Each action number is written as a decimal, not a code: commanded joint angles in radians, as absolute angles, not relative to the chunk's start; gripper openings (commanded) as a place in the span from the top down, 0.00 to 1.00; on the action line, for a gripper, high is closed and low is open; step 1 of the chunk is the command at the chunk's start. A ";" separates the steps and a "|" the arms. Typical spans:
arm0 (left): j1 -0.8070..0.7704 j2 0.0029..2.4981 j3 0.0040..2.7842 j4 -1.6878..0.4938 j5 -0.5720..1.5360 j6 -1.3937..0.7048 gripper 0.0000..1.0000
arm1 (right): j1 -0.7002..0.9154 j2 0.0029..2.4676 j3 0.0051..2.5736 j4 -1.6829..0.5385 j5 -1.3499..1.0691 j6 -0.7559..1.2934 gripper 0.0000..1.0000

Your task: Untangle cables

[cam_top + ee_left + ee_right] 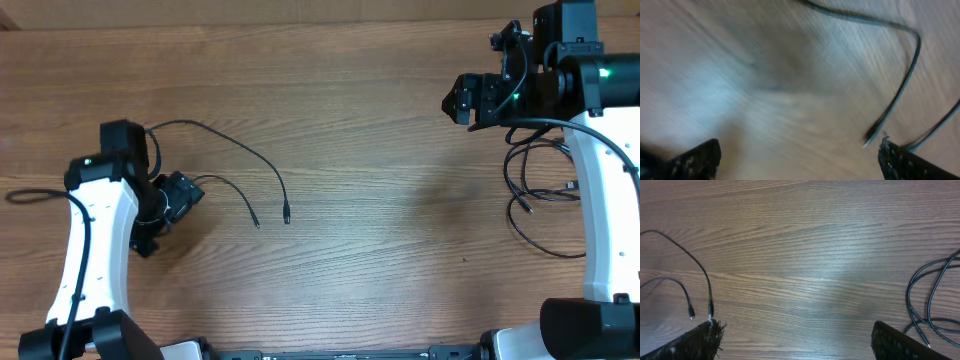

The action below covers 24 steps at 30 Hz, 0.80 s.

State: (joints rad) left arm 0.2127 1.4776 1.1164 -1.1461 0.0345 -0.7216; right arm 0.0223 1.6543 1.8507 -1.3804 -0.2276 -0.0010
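A brown wooden table [380, 250] spreads beneath the left gripper [195, 192] and the right gripper [452, 100], its grain running across from one to the other. On the far side of both grippers a thin straight seam [300, 24] crosses the wood. Ahead of the right gripper the surface carries a pale sheen [840, 280]; below the left gripper it shows only as a blur.

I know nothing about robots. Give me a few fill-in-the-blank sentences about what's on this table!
The tabletop is made of ____. Near the left gripper, ____ free cable ends lie. The looped cables lie on the robot's ____ side. The right gripper holds ____.
Missing: wood; two; right; nothing.
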 commanded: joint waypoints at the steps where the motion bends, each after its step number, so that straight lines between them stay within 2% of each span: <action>1: 0.234 1.482 1.041 -1.047 0.108 -0.971 0.00 | 0.025 1.649 1.847 -1.383 -0.218 -0.009 0.06; 9: 0.231 1.489 0.979 -0.761 -0.051 -1.036 0.00 | 0.025 1.649 1.847 -1.394 -0.218 -0.008 0.06; 24: 0.230 1.676 0.977 -0.720 -0.037 -1.093 0.03 | 0.025 1.649 1.847 -1.397 -0.218 -0.008 0.06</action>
